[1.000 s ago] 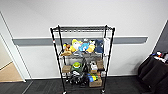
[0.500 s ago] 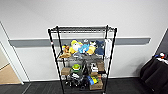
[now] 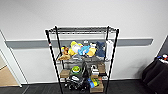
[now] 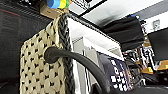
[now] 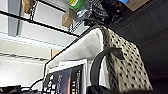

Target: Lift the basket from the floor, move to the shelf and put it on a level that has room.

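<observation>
Nearest, left wrist view: the cream woven basket [image 4: 40, 72] hangs close to the camera, its dark braided rim [image 4: 65, 47] running upright through the picture and a dark loop handle [image 4: 75, 58] arching off it toward the wrist. White lining shows inside. Cannot tell how the left gripper's jaws stand.

Right wrist view: the same basket [image 5: 125, 67] from its other end, second loop handle [image 5: 100, 63] curving down to the wrist, a dark patterned item [image 5: 63, 81] lying inside against the white liner. Jaw state here cannot be told either. Dark grey carpet [image 5: 150, 32] lies beyond the basket.

Farther, head view: the black wire rack [image 3: 81, 60] stands on the carpet [image 3: 37, 89] against a white wall. Its top tier [image 3: 82, 30] is a bare wire grid. The tier below carries plush toys [image 3: 82, 50]; lower tiers carry cardboard boxes [image 3: 65, 73] and mixed clutter. A dark covered object [image 3: 156, 75] sits near the rack's right side.
</observation>
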{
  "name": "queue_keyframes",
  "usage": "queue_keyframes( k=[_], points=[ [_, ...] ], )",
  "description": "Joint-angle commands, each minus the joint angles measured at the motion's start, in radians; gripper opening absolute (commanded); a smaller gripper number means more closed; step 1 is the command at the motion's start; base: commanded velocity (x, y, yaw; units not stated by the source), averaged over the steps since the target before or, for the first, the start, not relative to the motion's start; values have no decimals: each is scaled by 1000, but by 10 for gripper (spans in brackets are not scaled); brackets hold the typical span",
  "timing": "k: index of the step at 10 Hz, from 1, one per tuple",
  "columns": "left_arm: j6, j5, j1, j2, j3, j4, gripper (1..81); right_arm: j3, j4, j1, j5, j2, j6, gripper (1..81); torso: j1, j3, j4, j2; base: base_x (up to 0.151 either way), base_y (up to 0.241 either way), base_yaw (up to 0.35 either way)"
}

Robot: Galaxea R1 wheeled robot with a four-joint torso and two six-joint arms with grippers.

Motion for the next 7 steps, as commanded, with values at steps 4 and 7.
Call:
queue_keyframes(
  k=[4,7],
  points=[
    [11,27,-95,-23,62,22,10,69,6,105,-13,-34,1,10,0,0,0,0,126,0,0],
    [11,27,-96,-18,61,24,10,71,6,108,-13,-31,1,10,0,0,0,0,126,0,0]
  ],
)
